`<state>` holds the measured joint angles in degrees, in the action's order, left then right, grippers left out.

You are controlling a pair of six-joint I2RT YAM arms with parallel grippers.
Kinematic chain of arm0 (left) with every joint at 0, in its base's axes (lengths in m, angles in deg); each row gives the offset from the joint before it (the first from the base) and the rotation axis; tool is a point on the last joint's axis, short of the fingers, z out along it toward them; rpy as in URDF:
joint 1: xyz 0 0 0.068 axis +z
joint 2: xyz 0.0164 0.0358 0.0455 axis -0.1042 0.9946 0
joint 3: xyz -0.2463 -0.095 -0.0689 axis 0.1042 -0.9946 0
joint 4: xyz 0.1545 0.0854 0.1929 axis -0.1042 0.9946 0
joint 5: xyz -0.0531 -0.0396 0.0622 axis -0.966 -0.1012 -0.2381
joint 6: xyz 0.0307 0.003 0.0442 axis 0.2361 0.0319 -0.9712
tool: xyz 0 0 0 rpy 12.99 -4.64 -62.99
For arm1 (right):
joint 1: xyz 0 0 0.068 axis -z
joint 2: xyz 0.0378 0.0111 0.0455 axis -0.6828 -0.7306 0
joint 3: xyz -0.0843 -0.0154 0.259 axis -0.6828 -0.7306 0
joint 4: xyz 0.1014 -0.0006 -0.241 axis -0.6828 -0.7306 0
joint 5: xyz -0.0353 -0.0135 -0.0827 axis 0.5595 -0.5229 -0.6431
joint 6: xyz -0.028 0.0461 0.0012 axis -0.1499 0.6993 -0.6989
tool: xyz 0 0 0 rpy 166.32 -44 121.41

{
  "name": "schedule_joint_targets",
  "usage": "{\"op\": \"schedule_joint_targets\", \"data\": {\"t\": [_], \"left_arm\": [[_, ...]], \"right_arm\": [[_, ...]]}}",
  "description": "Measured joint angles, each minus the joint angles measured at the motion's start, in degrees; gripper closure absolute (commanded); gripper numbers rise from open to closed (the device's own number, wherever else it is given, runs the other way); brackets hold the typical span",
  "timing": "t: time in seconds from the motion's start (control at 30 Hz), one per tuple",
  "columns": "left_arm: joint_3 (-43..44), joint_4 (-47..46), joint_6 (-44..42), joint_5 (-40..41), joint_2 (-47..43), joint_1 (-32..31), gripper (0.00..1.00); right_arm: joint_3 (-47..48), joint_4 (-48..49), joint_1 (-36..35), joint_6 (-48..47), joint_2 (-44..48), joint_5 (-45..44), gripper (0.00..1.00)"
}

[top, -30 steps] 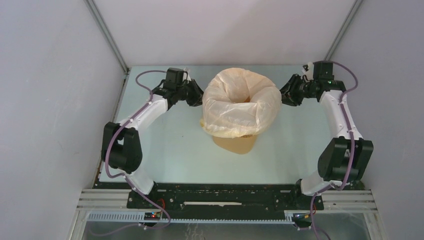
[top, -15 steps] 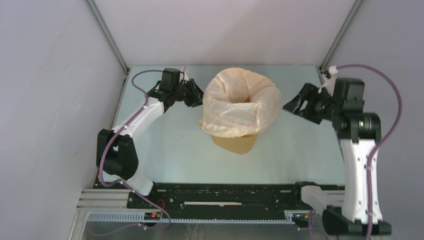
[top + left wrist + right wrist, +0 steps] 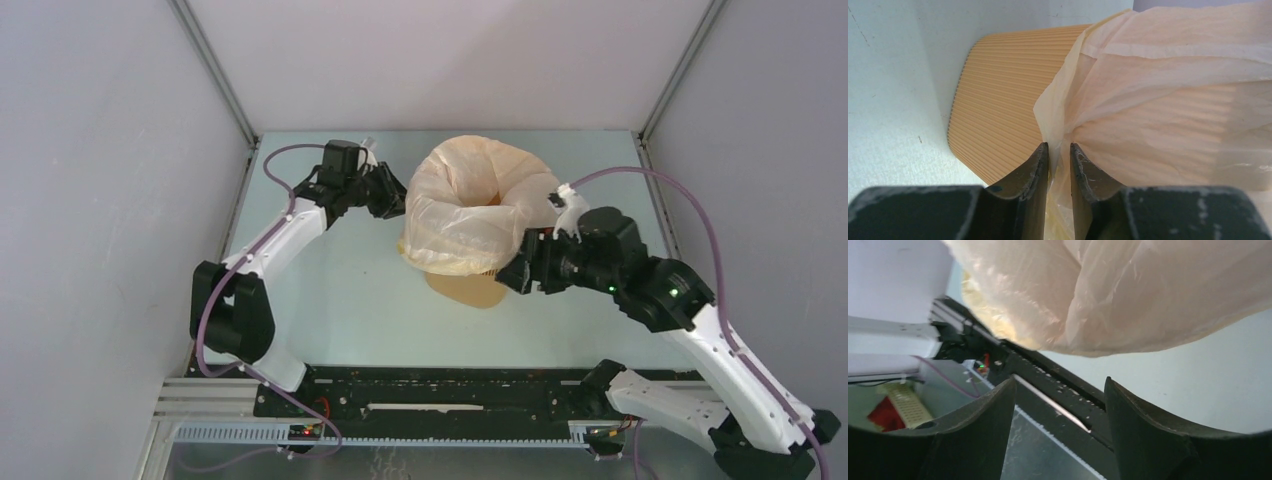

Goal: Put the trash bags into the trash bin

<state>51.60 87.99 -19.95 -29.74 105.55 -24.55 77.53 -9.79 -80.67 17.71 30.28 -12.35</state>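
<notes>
So, the trash bin (image 3: 470, 288) was seen standing around the middle of the surface (image 3: 330, 290), a bit toward the far side, with only its orange-tan lower part showing. The rest was covered by a thin, pale trash bag (image 3: 470, 205), which was draped over the rim and puffed out all round, its mouth open at the top. The left tool (image 3: 392, 195) was placed at the bag's left side. In the left wrist view its fingers were seen nearly together, clamped on a fold of the bag film right beside the finely lined bin wall. The right tool (image 3: 515, 275) was held at the near-right of the bin, just beside the hanging bag. Its fingers were spread apart with nothing caught between them, and the bag was seen only past the fingertips, not touched as far as could be told.
</notes>
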Motion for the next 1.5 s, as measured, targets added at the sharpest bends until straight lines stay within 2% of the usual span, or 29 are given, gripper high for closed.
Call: {"op": "schedule_joint_targets", "data": {"t": [0.1,0.3,0.37,0.4,0.47,0.5,0.6,0.7,0.97,1.3,1.5], "left_arm": [[-0.68,0.00,0.02,-0.04,-0.72,0.00,0.74],[-1.68,-0.61,0.50,0.00,-2.49,0.00,0.74],[-2.27,-0.94,0.59,0.04,-3.04,0.00,0.74],[-2.51,-1.09,0.61,0.07,-3.19,0.00,0.74],[-2.89,-1.44,0.94,0.17,-3.23,0.00,0.74],[-3.10,-1.60,1.01,0.20,-3.23,0.00,0.74],[-3.85,-2.01,1.36,0.20,-3.23,0.00,0.74],[-4.24,-2.43,2.01,0.17,-3.23,0.00,0.75],[-4.24,-3.85,2.56,0.15,-2.95,0.00,0.81],[-5.95,-6.36,2.73,0.17,1.51,-0.04,0.84],[-8.00,-8.28,4.24,0.61,2.43,-0.57,0.80]], "right_arm": [[-1.95,2.40,-4.31,0.48,-1.95,-7.54,0.36],[-2.64,5.40,-6.54,1.60,-2.99,-17.14,0.36],[-3.28,6.60,-7.54,1.68,-2.93,-18.95,0.39],[-3.85,7.37,-7.98,1.68,-2.73,-19.47,0.46],[-5.27,8.87,-8.63,1.55,-2.36,-20.31,0.69],[-6.01,9.55,-8.74,1.60,-2.25,-20.57,0.74],[-8.41,10.99,-9.05,1.22,-2.21,-21.42,0.84],[-12.07,12.59,-9.53,1.05,-1.68,-21.81,0.88],[-21.27,14.82,-9.79,0.76,2.05,-22.38,0.89],[-23.65,19.74,-9.75,-0.11,-0.61,-20.28,0.87],[-23.65,19.87,-8.61,-0.15,-0.20,-18.43,0.70]]}}
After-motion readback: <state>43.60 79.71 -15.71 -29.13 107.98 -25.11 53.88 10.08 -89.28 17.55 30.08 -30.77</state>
